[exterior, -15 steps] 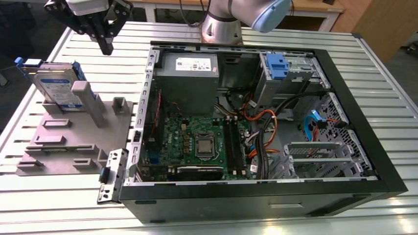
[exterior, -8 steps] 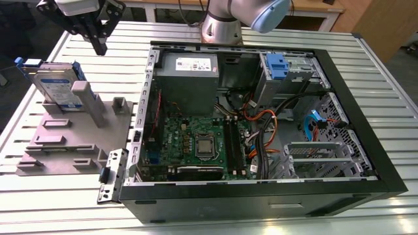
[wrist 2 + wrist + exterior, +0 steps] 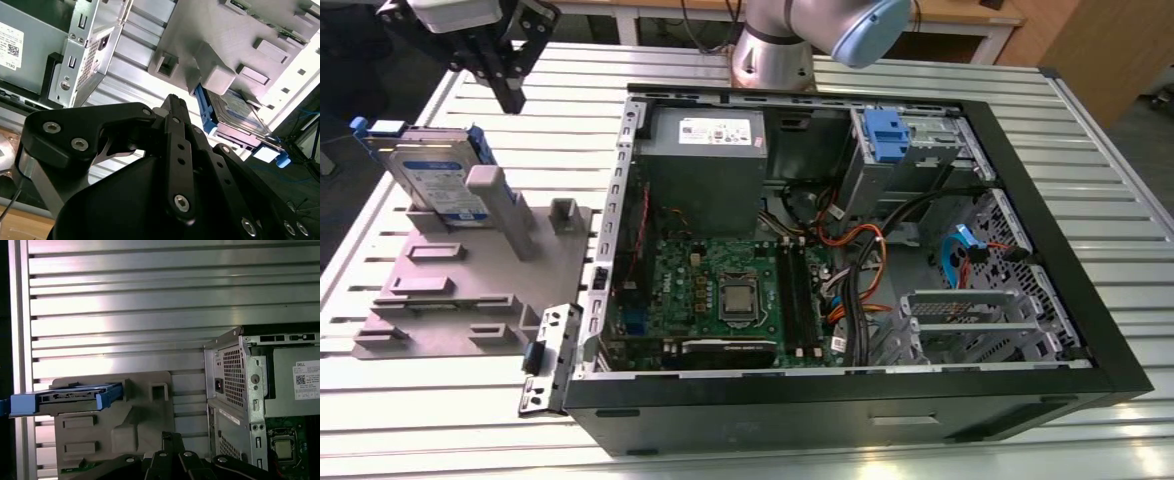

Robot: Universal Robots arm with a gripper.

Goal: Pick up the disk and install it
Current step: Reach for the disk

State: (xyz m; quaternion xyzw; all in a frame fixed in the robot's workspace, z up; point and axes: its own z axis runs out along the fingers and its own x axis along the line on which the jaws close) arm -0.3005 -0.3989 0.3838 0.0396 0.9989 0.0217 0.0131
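The disk (image 3: 438, 178), silver-grey with a white-and-blue label and blue side rails, stands on edge in a grey holder (image 3: 467, 270) at the exterior view's left. My gripper (image 3: 515, 100) hangs in the air above and a little behind the disk, apart from it, shut with nothing in it. In the first wrist view the disk (image 3: 70, 397) shows edge-on atop the holder, to the left of the gripper (image 3: 167, 436). In the second wrist view the gripper (image 3: 173, 100) points at the holder, and the disk (image 3: 240, 117) lies past it.
An open black computer case (image 3: 854, 400) lies on the slatted metal table (image 3: 1121, 150), just to the holder's right in the exterior view. Inside are a grey power supply (image 3: 707, 130), a motherboard (image 3: 720, 290), loose cables and a drive cage with a blue latch (image 3: 887, 135).
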